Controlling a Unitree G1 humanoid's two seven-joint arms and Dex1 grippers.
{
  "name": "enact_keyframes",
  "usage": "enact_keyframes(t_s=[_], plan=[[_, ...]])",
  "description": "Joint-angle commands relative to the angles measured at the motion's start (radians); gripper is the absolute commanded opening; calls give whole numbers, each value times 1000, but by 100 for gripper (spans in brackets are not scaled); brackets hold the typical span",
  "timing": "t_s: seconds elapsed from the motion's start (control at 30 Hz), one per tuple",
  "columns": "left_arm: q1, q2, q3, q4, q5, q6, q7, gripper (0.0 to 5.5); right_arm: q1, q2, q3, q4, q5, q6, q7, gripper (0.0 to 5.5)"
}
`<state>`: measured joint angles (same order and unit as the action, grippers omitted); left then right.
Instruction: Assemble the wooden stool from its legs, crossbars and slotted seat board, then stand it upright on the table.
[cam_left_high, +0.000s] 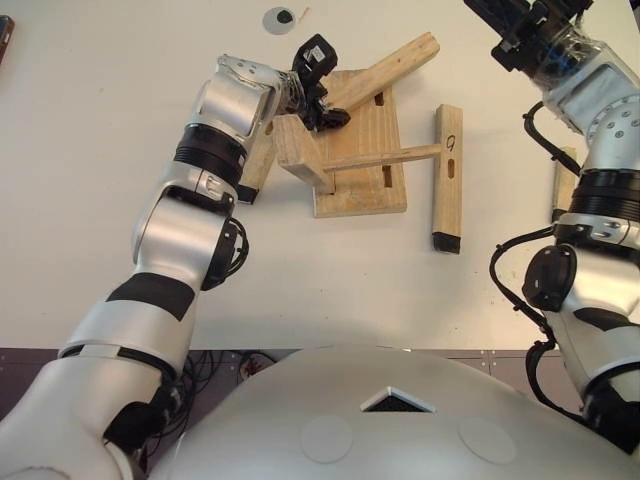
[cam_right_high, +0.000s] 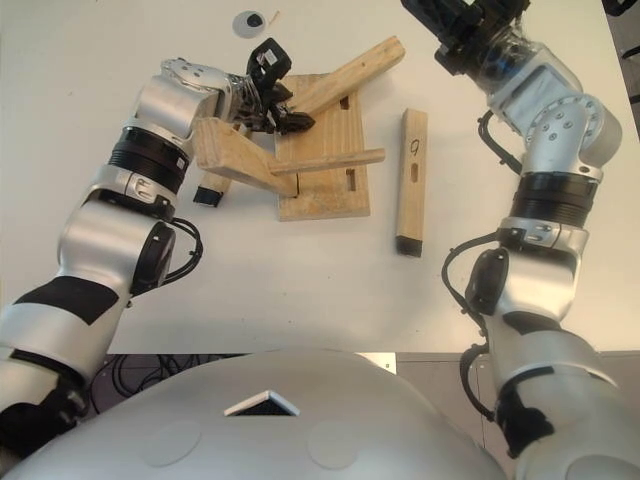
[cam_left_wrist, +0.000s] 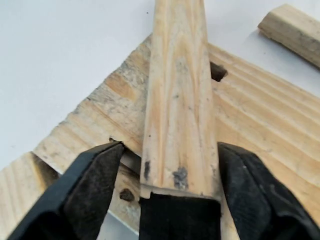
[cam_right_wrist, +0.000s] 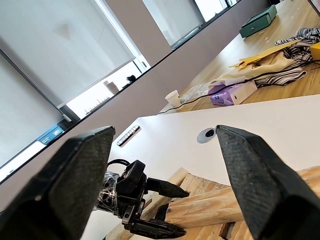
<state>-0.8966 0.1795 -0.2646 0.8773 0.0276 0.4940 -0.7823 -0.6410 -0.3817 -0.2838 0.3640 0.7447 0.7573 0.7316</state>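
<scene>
A: Left gripper (cam_left_high: 332, 117) sat over the 10 o'clock edge of the seat board (cam_left_high: 355, 192). Its fingers (cam_left_wrist: 95, 190) were parted either side of the black-tipped end of a leg (cam_left_high: 392, 63). One pad touched the wood and the other showed a gap, so I judged it not clamped.

B: Right one?

A: Right gripper (cam_right_wrist: 164, 132) hung up at 1 o'clock of the board, partly open, holding nothing.

B: Parts?

A: The board lay flat mid-table, and that leg slanted across it toward 1 o'clock. A second leg (cam_left_high: 300, 150) with a crossbar (cam_left_high: 390, 156) stuck in it stood upright in the board's 7 o'clock slot. A loose slotted leg (cam_left_high: 448, 175) lay at 3 o'clock, apart from the board.

B: Risks?

A: With a grip that slack, the leg could pivot or slip out when lifted. Pushing its end down off-slot could skid the board, which nothing braced. It could also knock the crossbar piece standing in the board.

B: Unclear bits?

A: The gripper hid the slot under the leg's end, so I couldn't tell if it was seated. A third leg (cam_right_high: 214, 181) at 9 o'clock was mostly under the left forearm. More wood (cam_left_high: 565, 190) at 3 o'clock was half behind the right arm, and I couldn't tell whether it was a leg or a crossbar.
</scene>
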Motion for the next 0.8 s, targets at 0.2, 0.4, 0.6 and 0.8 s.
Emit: enact_keyframes(t_s=[0.2, 0.4, 0.6, 0.8], plan=[[11, 16, 13, -10, 15, -5, 5, 220, 4, 14, -4, 0, -17, -17, -16, 369], [29, 42, 8, -102, 25, -12, -4, 200, -1, 11, -2, 5, -23, -18, -12, 369], [92, 103, 23, -320, 37, -166, 13, 200, -34, 22, -37, 22, 14, 23, -49, 369], [129, 209, 59, -468, 165, -400, 221, 200, -168, 137, -354, 132, 325, 218, -494, 453]])
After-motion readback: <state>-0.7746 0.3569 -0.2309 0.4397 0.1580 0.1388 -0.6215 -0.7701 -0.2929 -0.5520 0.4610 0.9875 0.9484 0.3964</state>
